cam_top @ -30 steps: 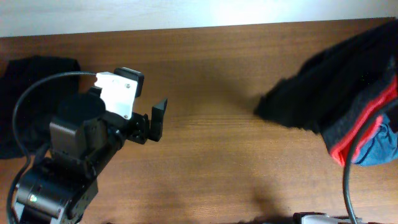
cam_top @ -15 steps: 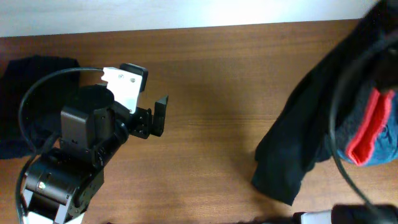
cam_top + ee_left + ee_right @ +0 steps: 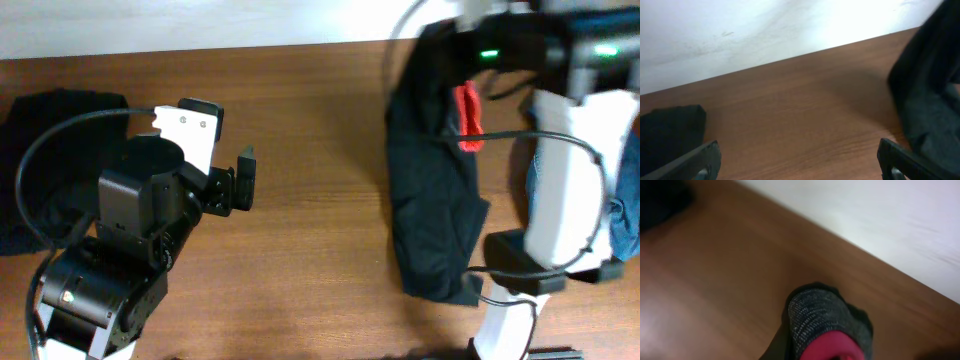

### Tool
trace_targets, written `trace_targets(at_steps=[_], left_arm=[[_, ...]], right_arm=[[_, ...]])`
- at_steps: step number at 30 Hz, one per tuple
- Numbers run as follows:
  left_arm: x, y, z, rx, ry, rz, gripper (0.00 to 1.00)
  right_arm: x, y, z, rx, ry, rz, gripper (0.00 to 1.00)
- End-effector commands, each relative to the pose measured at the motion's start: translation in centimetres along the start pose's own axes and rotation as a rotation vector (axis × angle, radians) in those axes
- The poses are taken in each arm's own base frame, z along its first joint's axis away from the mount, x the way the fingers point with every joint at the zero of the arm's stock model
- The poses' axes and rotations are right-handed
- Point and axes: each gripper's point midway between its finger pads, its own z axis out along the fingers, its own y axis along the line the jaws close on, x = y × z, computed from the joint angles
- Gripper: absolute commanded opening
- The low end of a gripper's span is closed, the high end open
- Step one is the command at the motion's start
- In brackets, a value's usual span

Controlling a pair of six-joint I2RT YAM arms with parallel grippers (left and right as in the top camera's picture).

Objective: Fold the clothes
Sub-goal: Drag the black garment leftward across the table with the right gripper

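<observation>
The right jaws are clamped on the trousers (image 3: 430, 200) at the grey waistband (image 3: 815, 315) with its red stripe (image 3: 467, 118). The black fabric hangs from them toward the surface (image 3: 330, 270). The right arm (image 3: 565, 170) stands raised just beside the trousers. The left jaws stand wide apart, holding nothing, well apart from the trousers. The left arm (image 3: 120, 230) is folded over its base.

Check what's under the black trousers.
The wooden table shows around the trousers. Their waistband is raised, and their lower end appears to rest on the wood. The blue jeans that lay under the trousers now show to their right.
</observation>
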Motion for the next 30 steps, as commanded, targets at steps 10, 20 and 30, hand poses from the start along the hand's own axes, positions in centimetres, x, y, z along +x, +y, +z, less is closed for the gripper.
trace_targets(at_steps=[10, 20, 30], left_arm=[[-0.4, 2.2, -0.3, -0.129, -0.015, -0.011, 1.00], [-0.5, 4.8, -0.9, -0.283, -0.018, -0.011, 0.99], [-0.6, 5.5, -1.4, -0.324, -0.029, -0.022, 0.99]], right_arm=[[2.1, 15.6, 12.3, -0.262, 0.238, -0.275, 0.04], [4.2, 23.1, 19.1, -0.412, 0.303, -0.301, 0.04], [2.9, 27.7, 20.0, -0.556, 0.208, -0.320, 0.04]])
